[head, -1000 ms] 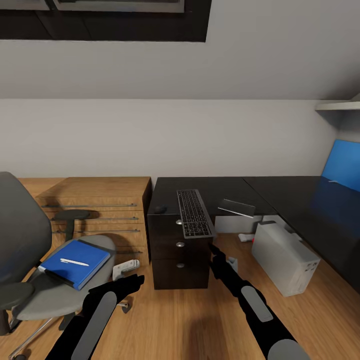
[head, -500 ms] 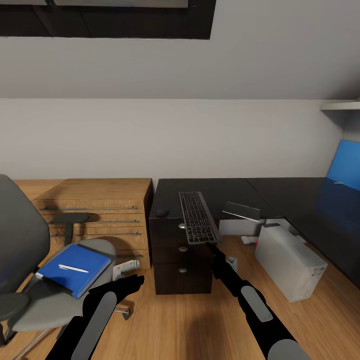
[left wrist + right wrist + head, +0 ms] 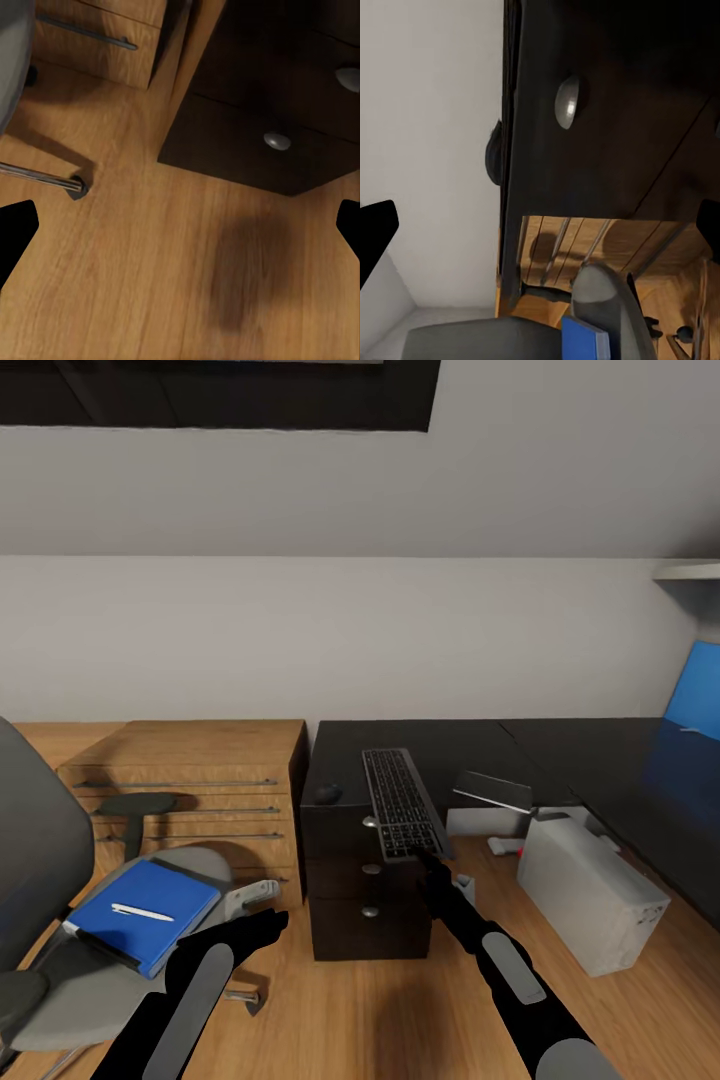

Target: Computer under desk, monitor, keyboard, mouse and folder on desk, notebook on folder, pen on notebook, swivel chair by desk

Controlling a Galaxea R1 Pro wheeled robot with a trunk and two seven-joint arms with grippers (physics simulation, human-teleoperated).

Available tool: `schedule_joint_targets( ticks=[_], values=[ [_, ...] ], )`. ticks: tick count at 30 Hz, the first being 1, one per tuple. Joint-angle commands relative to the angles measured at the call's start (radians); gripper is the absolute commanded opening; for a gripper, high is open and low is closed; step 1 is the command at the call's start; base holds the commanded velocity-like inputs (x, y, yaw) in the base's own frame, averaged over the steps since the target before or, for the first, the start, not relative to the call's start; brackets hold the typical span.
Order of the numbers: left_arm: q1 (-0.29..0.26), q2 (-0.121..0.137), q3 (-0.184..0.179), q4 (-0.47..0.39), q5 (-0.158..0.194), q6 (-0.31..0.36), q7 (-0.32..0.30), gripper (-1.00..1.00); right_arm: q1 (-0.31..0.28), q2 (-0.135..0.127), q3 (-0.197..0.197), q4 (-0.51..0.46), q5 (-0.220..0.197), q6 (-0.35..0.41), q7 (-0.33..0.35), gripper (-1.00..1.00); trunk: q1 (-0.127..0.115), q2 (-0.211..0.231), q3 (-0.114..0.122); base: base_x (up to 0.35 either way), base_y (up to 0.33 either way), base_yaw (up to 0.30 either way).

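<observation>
The keyboard (image 3: pixel 403 803) is laid on the desk (image 3: pixel 470 745), overhanging; whether the right gripper (image 3: pixel 428 857) grips it cannot be told.

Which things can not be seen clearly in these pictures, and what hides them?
- Notebook: not discernible in the head view; the folder with the pen may cover it.
- Right end effector: head view, grip on the keyboard too small to judge.
- Monitor: cut by the head view's edge.

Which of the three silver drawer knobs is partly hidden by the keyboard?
The top knob: the keyboard overhangs the desk edge beside it. The middle and bottom knobs show fully.
</observation>
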Motion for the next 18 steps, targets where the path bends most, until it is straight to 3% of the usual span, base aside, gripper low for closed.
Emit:
schedule_joint_targets(
  ticks=[1,18],
  values=[
    [-0.001,0.001,-0.002,-0.001,0.010,0.001,0.010,1.00,-0.001,0.000,0.000,0.000,-0.008,0.004,0.001,1.00,0.000,0.000,-0.001,0.051,0.017,0.000],
    [-0.001,0.001,-0.002,-0.001,0.014,0.002,0.010,1.00,-0.001,0.000,0.001,0.002,-0.009,0.005,-0.001,1.00,0.000,0.000,-0.001,0.096,0.064,0.000]
  ],
)
